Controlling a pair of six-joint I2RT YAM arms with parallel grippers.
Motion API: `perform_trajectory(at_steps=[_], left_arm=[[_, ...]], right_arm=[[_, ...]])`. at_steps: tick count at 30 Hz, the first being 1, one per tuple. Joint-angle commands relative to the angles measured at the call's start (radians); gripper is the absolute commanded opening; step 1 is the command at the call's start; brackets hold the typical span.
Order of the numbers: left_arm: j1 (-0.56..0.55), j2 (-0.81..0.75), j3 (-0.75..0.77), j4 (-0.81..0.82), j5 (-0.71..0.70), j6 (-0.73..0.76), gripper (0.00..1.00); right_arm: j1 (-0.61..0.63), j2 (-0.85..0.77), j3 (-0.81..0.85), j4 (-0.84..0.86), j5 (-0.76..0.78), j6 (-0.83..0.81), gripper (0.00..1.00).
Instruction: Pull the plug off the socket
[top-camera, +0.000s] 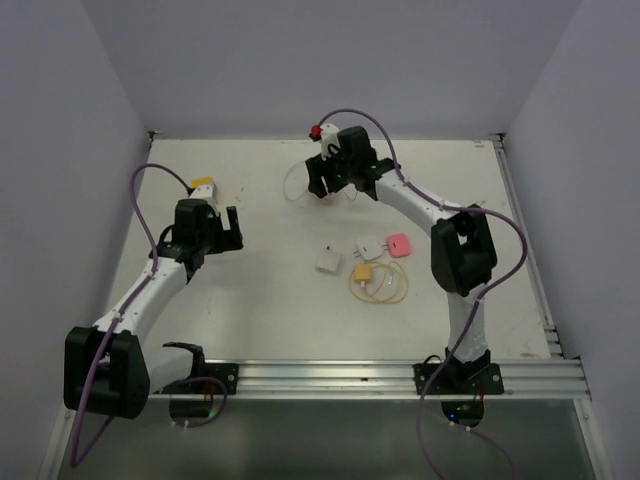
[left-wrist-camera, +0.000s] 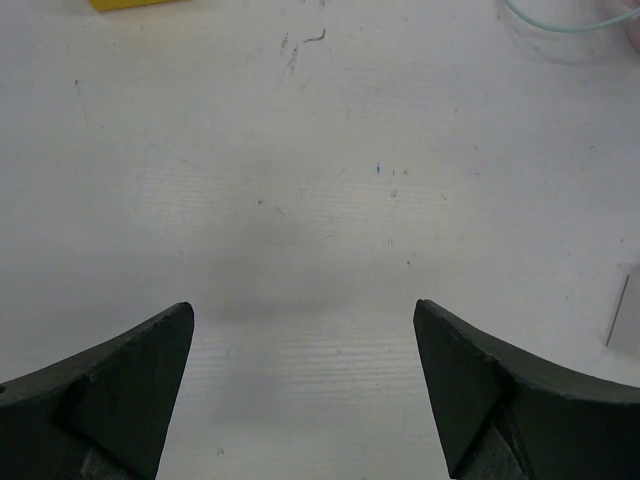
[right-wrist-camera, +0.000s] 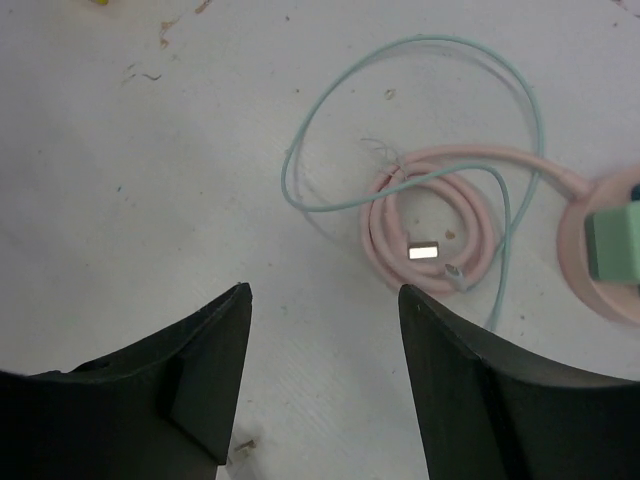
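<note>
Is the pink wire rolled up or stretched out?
Rolled up. The pink wire lies in loops, its silver plug loose in the middle.

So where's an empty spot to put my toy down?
The widest bare patch lies between the left gripper and the white adapter, down to the near rail. Another is the far right corner, behind the right arm. Crowded: the middle, with adapters and yellow cable, and under the right gripper, where a pink cable and a blue cable coil.
</note>
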Motion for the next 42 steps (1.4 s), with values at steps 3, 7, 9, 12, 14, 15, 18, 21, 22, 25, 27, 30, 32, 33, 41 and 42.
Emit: perform_trajectory(at_steps=[3, 7, 9, 12, 14, 15, 18, 21, 22, 25, 27, 30, 32, 33, 41, 42], left_arm=[[-0.007, 0.044, 0.068, 0.088, -0.021, 0.005, 0.93], [-0.005, 0.039, 0.065, 0.082, -0.018, 0.002, 0.93], [-0.005, 0.036, 0.065, 0.085, -0.024, 0.002, 0.93], [-0.005, 0.038, 0.065, 0.085, -0.014, 0.002, 0.93], [-0.005, 0.041, 0.065, 0.088, 0.0, 0.003, 0.93], [-0.005, 0.039, 0.066, 0.088, 0.0, 0.002, 0.93], [-0.005, 0.035, 0.065, 0.091, -0.003, 0.005, 0.93], [-0.002, 0.033, 0.063, 0.089, -0.01, 0.005, 0.93], [-0.002, 0.033, 0.063, 0.089, -0.012, 0.006, 0.93], [0.007, 0.032, 0.065, 0.092, -0.006, -0.001, 0.93], [0.01, 0.032, 0.062, 0.095, 0.014, -0.003, 0.93], [0.013, 0.03, 0.062, 0.098, 0.019, -0.004, 0.93], [0.017, 0.029, 0.062, 0.097, 0.017, -0.007, 0.93], [0.019, 0.027, 0.062, 0.097, 0.016, -0.009, 0.93], [0.053, 0.018, 0.06, 0.088, 0.0, -0.032, 0.93], [0.059, 0.015, 0.059, 0.088, -0.003, -0.035, 0.93]], right_arm=[[0.008, 0.18, 0.213, -0.102, -0.012, -0.125, 0.62], [0.008, 0.254, 0.279, -0.136, -0.008, -0.152, 0.62], [0.008, 0.289, 0.293, -0.148, -0.009, -0.166, 0.62], [0.009, 0.338, 0.331, -0.181, -0.02, -0.183, 0.62], [0.011, 0.357, 0.347, -0.187, -0.021, -0.191, 0.61], [0.012, 0.372, 0.351, -0.188, -0.024, -0.195, 0.61], [0.023, 0.392, 0.359, -0.196, -0.024, -0.202, 0.55], [0.044, 0.4, 0.353, -0.21, -0.024, -0.211, 0.38], [0.064, 0.386, 0.335, -0.205, -0.023, -0.215, 0.32], [0.115, 0.343, 0.26, -0.17, -0.024, -0.219, 0.1], [0.142, 0.294, 0.191, -0.149, -0.027, -0.211, 0.0], [0.202, 0.221, 0.111, -0.087, -0.053, -0.171, 0.0], [0.248, 0.184, 0.023, -0.047, -0.057, -0.14, 0.0], [0.262, 0.155, -0.025, -0.04, -0.072, -0.13, 0.0], [0.46, 0.006, -0.256, -0.024, -0.156, -0.062, 0.0], [0.501, -0.02, -0.289, -0.045, -0.167, -0.067, 0.0]])
